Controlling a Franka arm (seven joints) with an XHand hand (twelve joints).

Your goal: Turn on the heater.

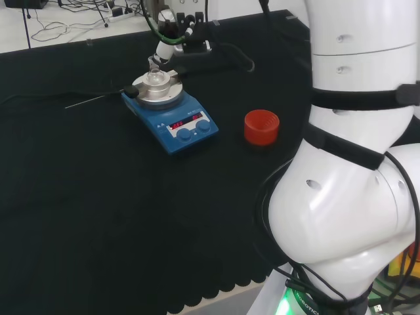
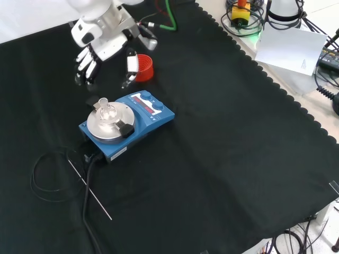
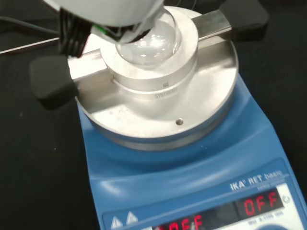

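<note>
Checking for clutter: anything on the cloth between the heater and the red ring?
Nothing: in the head view, bare black cloth separates the blue heater from the red ring.

One blue heater (image 2: 130, 123); one glass flask (image 2: 105, 111); one red ribbed ring (image 2: 143, 67); one thin rod (image 2: 89, 183).
</note>
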